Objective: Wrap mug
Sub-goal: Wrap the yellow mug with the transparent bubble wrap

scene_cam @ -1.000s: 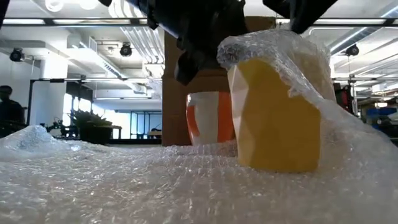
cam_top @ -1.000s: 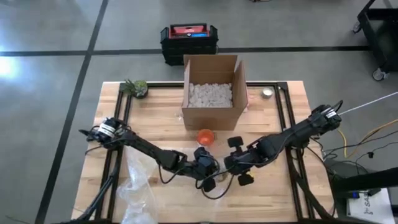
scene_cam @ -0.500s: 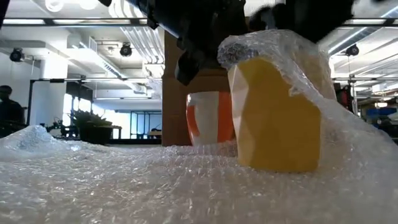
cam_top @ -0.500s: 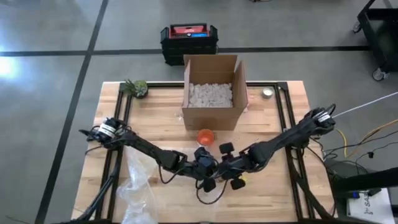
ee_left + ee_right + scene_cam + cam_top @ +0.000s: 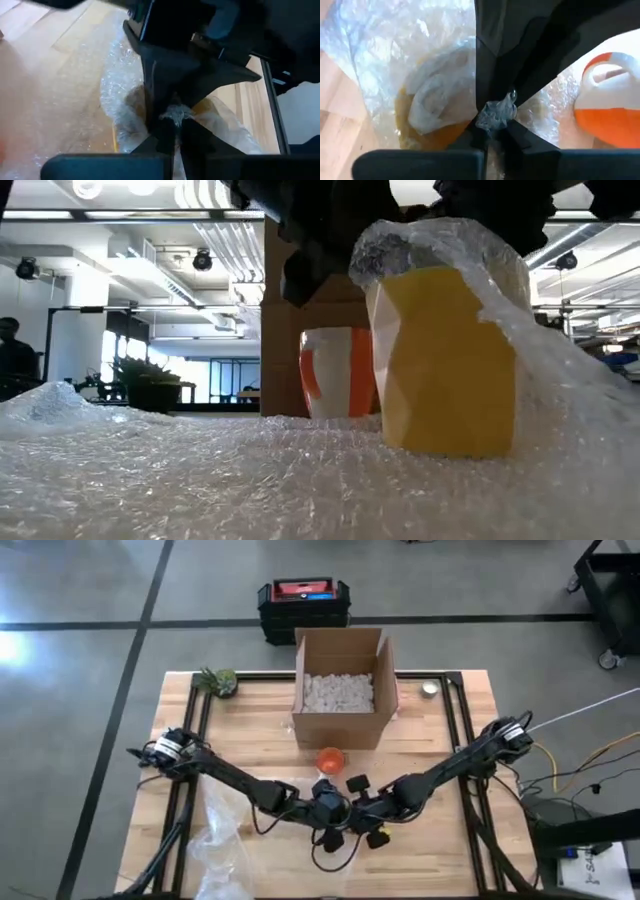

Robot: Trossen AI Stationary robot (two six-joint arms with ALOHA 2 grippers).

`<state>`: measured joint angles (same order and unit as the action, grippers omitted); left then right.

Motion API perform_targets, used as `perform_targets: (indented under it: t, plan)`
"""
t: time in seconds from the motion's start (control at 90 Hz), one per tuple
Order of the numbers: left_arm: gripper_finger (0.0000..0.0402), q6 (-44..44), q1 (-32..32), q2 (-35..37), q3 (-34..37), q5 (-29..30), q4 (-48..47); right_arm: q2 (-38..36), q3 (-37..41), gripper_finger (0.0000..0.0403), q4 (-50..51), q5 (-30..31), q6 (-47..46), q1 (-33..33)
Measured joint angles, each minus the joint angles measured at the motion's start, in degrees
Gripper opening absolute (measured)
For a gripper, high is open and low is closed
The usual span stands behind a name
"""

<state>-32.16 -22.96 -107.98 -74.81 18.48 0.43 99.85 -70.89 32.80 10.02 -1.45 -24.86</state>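
Left gripper [image 5: 170,131] | clamps bubble wrap [image 5: 440,245] | above yellow mug [image 5: 445,360]

Two mugs, yellow mug [image 5: 445,360] and orange mug [image 5: 338,372]; one cardboard box [image 5: 342,686]; one plant [image 5: 219,681].

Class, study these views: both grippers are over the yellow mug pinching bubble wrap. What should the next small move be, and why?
Probably draw the bubble wrap across the yellow mug's bare front. The left gripper and right gripper each pinch a bunched edge above it, yet the low view shows that face uncovered.
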Motion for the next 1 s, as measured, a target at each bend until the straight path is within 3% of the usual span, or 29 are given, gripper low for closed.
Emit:
perform_targets:
  t: [0.3,0.778,1.0]
  plan:
    - [0.0,0.35,-0.89,2.46,-0.46,1.53,-8.25,0.07,0.04,0.0007,-0.29,0.44,-0.02,0.05]
    - [0.0001,-2.65,-1.86,4.83,-0.59,4.81,-12.78,0.39,0.46,0.0007,0.63,-0.52,0.0,0.0]
    - [0.0,-3.4,-2.17,2.87,-0.5,0.13,-12.59,0.39,0.46,0.0007,-0.23,-0.22,-0.01,0.02]
